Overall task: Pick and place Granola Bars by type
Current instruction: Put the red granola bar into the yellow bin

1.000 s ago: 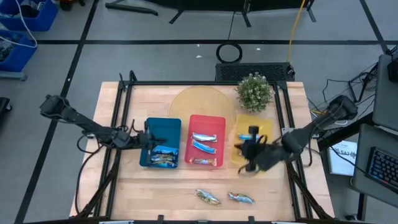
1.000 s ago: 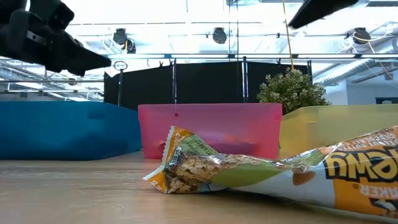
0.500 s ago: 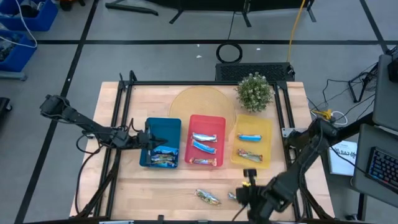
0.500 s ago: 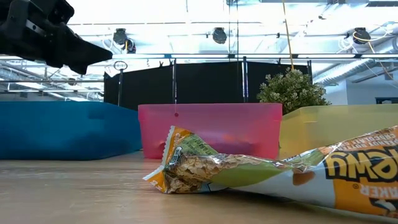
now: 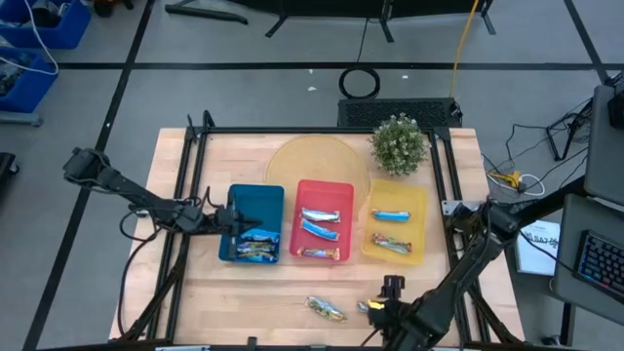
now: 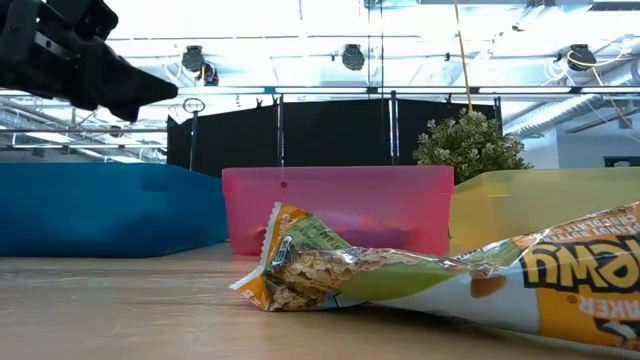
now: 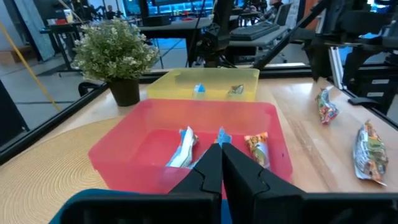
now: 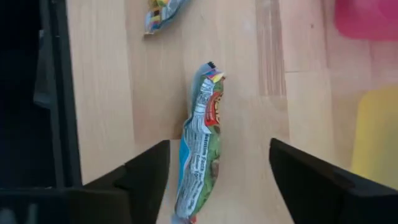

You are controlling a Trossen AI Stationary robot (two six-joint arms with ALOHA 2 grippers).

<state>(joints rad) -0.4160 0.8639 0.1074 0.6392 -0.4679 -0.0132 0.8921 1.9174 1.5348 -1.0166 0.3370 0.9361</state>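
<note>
Fingers of the right gripper (image 8: pixel 217 180) spread astride a loose granola bar (image 8: pixel 200 149) on the desk (image 8: pixel 112 93); slick foil may slip sideways.

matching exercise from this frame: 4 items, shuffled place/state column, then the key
Items:
1. left gripper
2. right gripper
3. plant
4. red tray

Places/states:
A. at the table's back edge, behind the yellow tray
B. open over a loose bar near the table's front edge
C. shut, at the blue tray
D. middle of the three trays, three bars inside

Pairs: 1-C, 2-B, 3-A, 4-D
</note>
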